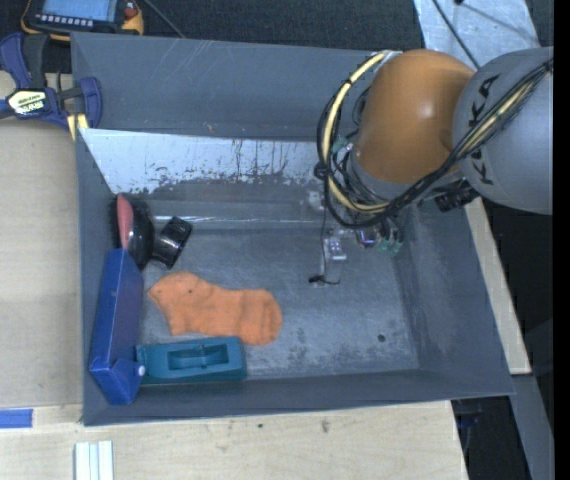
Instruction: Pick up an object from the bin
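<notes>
My tool (331, 260) hangs low inside the grey bin (265, 88), a little right of its middle and toward the far half, over a bare, scuffed patch of the floor. From this angle I cannot tell whether it is open or closed, and I see nothing gripped in it. Above it sits the round orange cover (410, 118) on my wrist, with looped cables around it, and my grey arm (510, 133) comes in over the bin's right rim.

Everything in the bin lies on its left side, well apart from my tool. Nearest to it is a floppy orange cloth (217, 311), flat on the floor to the left of and nearer than my tool. Just beside the cloth's near edge lies a teal block (193, 359), close to the near wall. Its left end touches the near end of a long blue box (115, 326), which runs along the left wall. At the far end of the blue box a pink stick (123, 221) stands against the left wall, with a dark round piece (144, 238) just beside it and a small black cup (174, 236) on its side to the right of that. The cup and the orange cloth lie near each other but do not touch
</notes>
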### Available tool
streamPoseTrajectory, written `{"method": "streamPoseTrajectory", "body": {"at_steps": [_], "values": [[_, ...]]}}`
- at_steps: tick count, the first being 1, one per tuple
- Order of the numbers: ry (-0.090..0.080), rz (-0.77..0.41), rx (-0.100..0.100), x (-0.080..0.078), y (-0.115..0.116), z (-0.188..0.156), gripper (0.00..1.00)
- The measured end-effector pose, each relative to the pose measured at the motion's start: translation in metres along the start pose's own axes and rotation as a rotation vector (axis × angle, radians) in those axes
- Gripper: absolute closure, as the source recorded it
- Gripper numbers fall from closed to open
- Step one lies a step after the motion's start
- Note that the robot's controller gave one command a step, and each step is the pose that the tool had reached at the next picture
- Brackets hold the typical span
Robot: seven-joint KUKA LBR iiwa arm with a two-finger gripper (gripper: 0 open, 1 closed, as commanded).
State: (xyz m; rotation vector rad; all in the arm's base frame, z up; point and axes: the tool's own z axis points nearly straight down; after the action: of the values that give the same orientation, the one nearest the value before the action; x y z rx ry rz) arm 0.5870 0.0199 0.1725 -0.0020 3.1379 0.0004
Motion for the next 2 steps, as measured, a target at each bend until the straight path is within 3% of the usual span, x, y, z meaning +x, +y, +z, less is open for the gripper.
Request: {"method": "streamPoseTrajectory", "body": {"at_steps": [1, 2], "values": [[-0.003, -0.176, 0.001, 0.006, 0.047, 0.037, 0.0], [-0.002, -0.245, -0.002, 0.008, 0.081, 0.034, 0.0]]}}
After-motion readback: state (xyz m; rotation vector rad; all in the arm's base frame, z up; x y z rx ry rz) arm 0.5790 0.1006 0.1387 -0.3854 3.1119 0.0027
